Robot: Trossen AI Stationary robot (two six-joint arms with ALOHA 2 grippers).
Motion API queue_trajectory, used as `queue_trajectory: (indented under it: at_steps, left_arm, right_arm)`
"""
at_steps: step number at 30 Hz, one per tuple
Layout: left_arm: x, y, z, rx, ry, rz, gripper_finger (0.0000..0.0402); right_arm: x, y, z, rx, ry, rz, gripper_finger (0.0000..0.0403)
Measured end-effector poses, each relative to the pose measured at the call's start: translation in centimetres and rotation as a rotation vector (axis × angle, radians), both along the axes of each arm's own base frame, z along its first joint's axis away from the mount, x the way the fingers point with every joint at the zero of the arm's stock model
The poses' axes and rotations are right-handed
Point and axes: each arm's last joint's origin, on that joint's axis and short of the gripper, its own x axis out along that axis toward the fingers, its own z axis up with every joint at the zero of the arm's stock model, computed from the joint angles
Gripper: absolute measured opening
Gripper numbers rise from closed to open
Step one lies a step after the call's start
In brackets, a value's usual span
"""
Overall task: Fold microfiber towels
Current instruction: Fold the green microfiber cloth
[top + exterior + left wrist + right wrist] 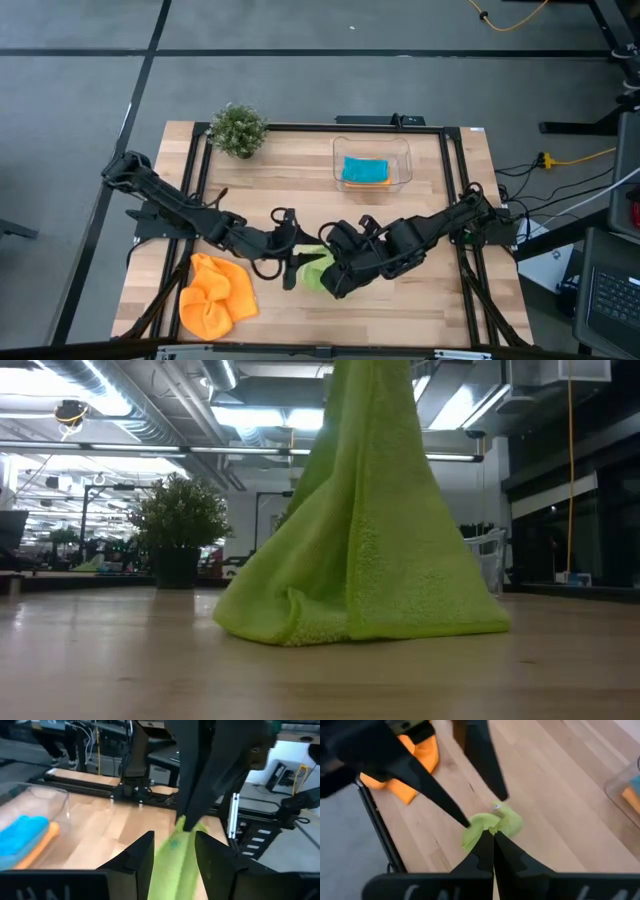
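Note:
A lime green towel (370,540) hangs from my right gripper (493,836), which is shut on its top above the table's near middle. My left gripper (174,852) reaches in level from the left, open, with one finger on each side of the hanging towel (176,865). In the high view the two grippers meet at the towel (316,266). An orange towel (215,295) lies crumpled on the table at the near left. A teal towel (364,168) rests on another orange one inside the clear tub (405,160). My right gripper pinches the lime green towel's bunched top (490,824) between its two fingertips, coming from above and slanting down. The towel hangs below the fingers in folds, and its lower end (300,622) rests spread on the table. My left gripper straddles the hanging cloth; I cannot tell whether its fingers (142,857) touch it.
A small potted plant (238,130) stands at the far left of the table. The clear tub sits at the far middle-right. Bare wood shows to the right of the grippers and along the near edge (420,310).

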Motion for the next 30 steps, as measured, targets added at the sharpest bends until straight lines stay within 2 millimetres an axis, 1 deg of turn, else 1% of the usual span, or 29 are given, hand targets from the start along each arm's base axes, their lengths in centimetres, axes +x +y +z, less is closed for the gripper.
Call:
queue_trajectory:
  at_steps: [3,6,13,20,23,26,30]
  left_arm:
    - [0.5,0.0,-0.5,0.004,0.019,-0.056,0.0135]
    - [0.8,-0.1,-1.3,0.015,0.049,-0.055,0.0135]
    - [1.0,0.4,-1.5,0.027,0.060,-0.014,0.0135]
    - [1.1,0.8,-1.7,0.031,0.079,-0.013,0.0135]
    - [1.1,0.8,-2.0,0.035,0.120,-0.048,0.0135]
    - [0.9,0.7,-2.5,0.031,0.178,-0.102,0.0135]
    - [0.6,0.6,-3.4,0.002,0.259,-0.102,0.0135]
  right_arm:
    - [0.1,0.0,0.1,-0.011,-0.007,0.012,0.0000]
    - [0.2,0.0,0.1,-0.008,-0.017,0.015,0.0000]
    - [0.3,0.3,0.2,0.003,-0.042,0.022,0.0000]
    - [-0.1,1.5,0.4,0.018,-0.068,0.053,0.0000]
    - [-0.4,1.8,1.1,0.022,-0.090,0.059,0.0000]
    - [-0.8,1.8,1.8,-0.011,-0.130,0.043,0.0000]
    - [-1.3,1.6,2.5,-0.032,-0.162,0.028,0.0000]
